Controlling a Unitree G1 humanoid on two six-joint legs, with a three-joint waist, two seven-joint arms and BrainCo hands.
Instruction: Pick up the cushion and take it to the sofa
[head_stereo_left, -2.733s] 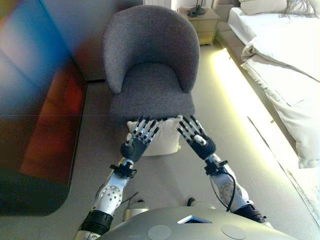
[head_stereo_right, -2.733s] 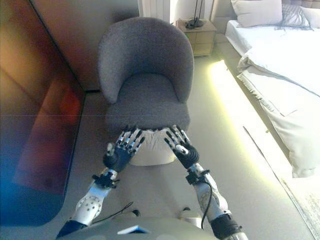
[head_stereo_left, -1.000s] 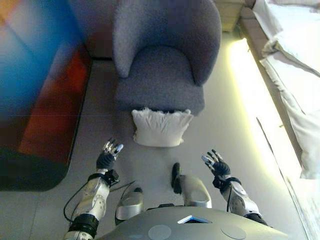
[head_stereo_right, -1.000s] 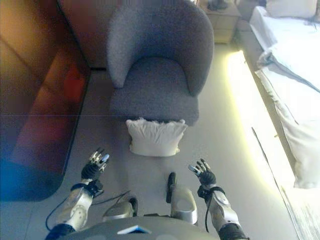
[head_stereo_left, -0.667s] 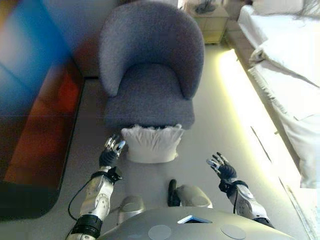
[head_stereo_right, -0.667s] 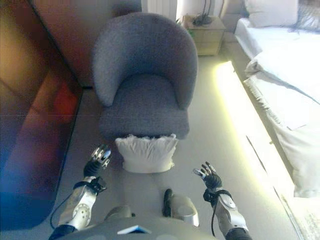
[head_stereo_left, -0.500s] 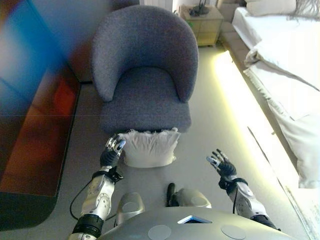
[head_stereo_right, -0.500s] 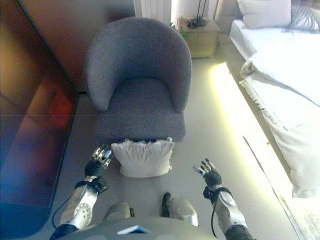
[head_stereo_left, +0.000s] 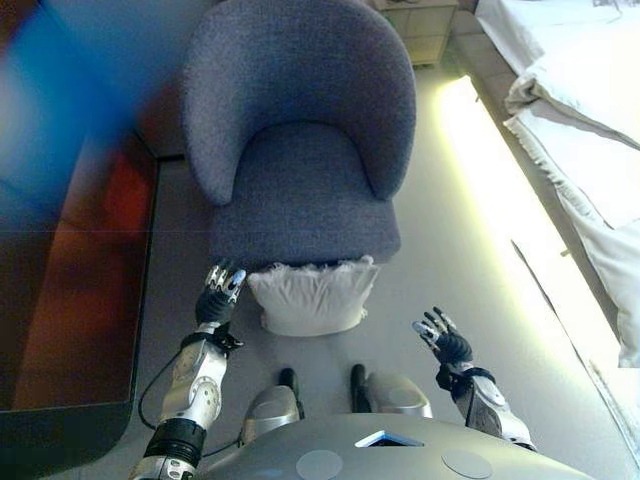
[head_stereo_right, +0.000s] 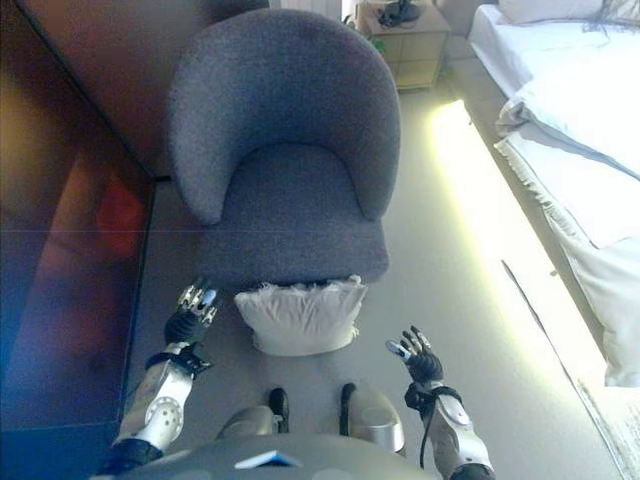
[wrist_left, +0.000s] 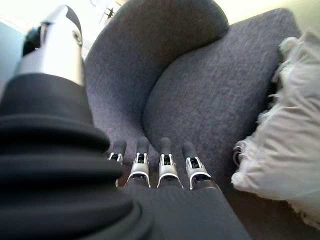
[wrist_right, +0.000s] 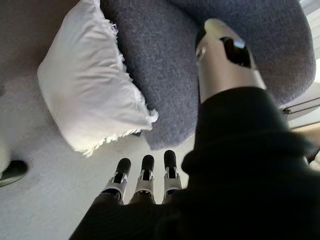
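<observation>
We are at the reach, with the pick-up not yet begun: the white square fabric cushion with frayed edges (head_stereo_left: 311, 298) stands on the pale grey floor (head_stereo_left: 460, 250), leaning against the front of the grey upholstered tub chair (head_stereo_left: 300, 150) that fills twelve o'clock of the head views. Neither of our hands holds it.

Going left to right, at about nine o'clock of the cushion our left hand (head_stereo_left: 219, 296) sits just beside its left edge. Its fingers (wrist_left: 167, 165) are straight and spread, pointing toward the chair seat, holding nothing; from the wrist view the cushion's fringe lies close beside them, and we cannot tell whether they brush it. The cushion itself is at the centre, bottom edge on the floor, top edge against the chair's front.

At about four o'clock of the cushion our right hand (head_stereo_left: 441, 339) hangs well apart from it, over bare floor, palm turned inward, fingers (wrist_right: 144, 177) loosely extended and empty.

Next, we judge, both hands must close in on the cushion's two sides, the right having farther to travel, then press evenly before lifting; soft filling may sag or slip if the squeeze is uneven.
</observation>
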